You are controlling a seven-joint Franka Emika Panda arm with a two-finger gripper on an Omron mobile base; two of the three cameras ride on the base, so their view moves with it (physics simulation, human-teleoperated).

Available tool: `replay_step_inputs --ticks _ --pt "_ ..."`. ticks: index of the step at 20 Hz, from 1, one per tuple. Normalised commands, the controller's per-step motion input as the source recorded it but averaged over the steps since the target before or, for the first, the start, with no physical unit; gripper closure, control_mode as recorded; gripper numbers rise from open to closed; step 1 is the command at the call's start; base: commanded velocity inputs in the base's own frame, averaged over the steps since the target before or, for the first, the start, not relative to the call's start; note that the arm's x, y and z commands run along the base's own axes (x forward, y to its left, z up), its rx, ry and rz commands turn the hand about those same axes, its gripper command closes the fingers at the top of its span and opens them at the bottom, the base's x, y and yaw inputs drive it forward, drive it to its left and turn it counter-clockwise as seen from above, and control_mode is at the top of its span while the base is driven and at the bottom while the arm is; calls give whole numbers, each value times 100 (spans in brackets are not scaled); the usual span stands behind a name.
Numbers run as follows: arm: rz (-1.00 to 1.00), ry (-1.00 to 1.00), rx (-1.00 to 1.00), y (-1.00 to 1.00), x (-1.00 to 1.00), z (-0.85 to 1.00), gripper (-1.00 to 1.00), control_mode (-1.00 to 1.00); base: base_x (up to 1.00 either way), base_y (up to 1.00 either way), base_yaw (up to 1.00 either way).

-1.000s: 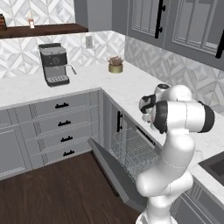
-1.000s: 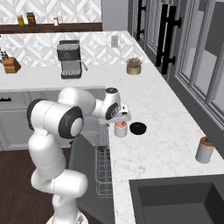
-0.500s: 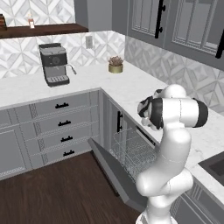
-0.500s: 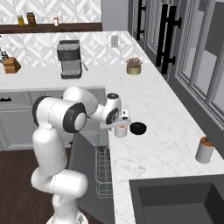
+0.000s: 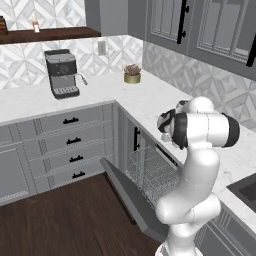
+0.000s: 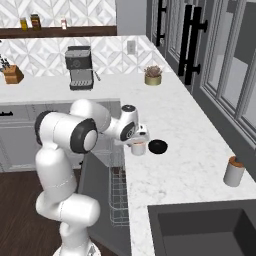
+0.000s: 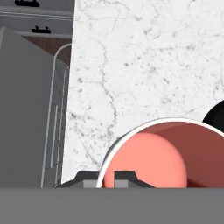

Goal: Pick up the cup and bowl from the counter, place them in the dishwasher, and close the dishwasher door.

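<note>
jaws sit low over cup on counter; grip state unclear.

The cup runs off the hand view's bottom edge; a dark object is cut at right.

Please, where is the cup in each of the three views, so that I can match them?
Left base view: hidden behind the arm.
Right base view: the cup stands at the counter edge, under the gripper.
Hand view: cup, bottom right, pink inside.
Shared landmark: the open dishwasher rack.
</note>
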Motion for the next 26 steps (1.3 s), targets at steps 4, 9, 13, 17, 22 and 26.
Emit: replay_step_inputs --ticks 4,9,13,17,22,26 --pt "0 -5 -2 97 -80 50 100 -100 0 0 0" --pt "0 12 -2 100 -86 44 100 -100 0 0 0" --pt "2 0 -2 68 -26 -26 100 -100 0 0 0" --pt "19 -7 -2 20 11 -70 100 -100 0 0 0" --pt "35 17 -14 30 28 -25 100 -100 0 0 0" --pt "39 24 -22 18 33 -17 100 -100 0 0 0"
